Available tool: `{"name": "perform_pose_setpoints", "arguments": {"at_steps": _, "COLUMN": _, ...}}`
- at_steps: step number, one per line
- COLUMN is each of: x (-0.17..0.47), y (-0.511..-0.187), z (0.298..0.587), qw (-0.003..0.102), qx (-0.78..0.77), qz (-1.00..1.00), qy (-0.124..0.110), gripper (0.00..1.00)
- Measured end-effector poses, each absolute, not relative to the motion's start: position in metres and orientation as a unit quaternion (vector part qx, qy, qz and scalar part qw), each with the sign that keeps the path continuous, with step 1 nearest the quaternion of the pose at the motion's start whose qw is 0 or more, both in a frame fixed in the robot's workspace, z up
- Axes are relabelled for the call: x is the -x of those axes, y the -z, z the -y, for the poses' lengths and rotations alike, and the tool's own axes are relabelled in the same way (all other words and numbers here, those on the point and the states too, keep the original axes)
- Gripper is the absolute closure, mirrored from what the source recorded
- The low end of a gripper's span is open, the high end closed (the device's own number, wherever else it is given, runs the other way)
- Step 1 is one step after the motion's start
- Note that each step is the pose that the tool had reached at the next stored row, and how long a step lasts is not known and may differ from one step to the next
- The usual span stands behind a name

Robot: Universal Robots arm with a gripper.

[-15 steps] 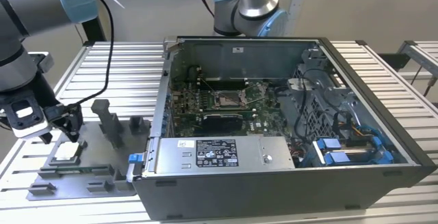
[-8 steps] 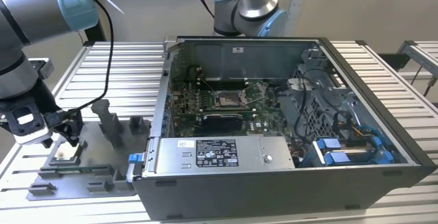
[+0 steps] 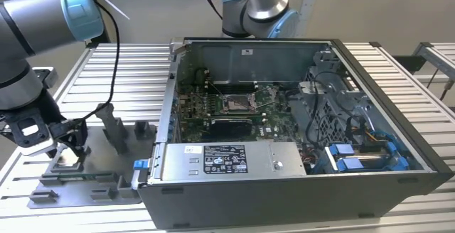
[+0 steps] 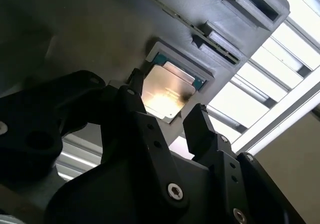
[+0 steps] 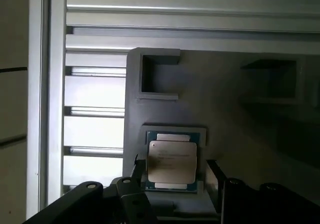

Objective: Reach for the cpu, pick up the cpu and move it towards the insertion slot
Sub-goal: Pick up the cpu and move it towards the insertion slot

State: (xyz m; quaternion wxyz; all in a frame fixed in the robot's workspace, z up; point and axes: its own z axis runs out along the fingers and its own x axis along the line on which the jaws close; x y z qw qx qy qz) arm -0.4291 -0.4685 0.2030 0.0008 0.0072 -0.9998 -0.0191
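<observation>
First wrist view shows the chip [image 5: 171, 159], a flat silvery square with green edges, seated in a pocket of the grey tray [image 5: 230, 109]. The gripper [image 5: 173, 166] is spread apart, fingers flanking the chip.

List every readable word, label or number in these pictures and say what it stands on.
No text here is readable.
Black sticker on the computer's power supply: too small to read.
White sticker on the case's back wall: too small.
Faint print on the cpu: blurred, unreadable.
</observation>
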Motion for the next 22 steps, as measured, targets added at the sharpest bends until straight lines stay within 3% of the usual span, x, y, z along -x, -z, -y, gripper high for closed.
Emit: {"name": "perform_pose_setpoints", "arguments": {"at_steps": 22, "x": 0.431, "y": -0.185, "z": 0.468, "qw": 0.001, "qx": -0.007, "qz": 1.0, "qy": 0.019, "gripper": 0.0}}
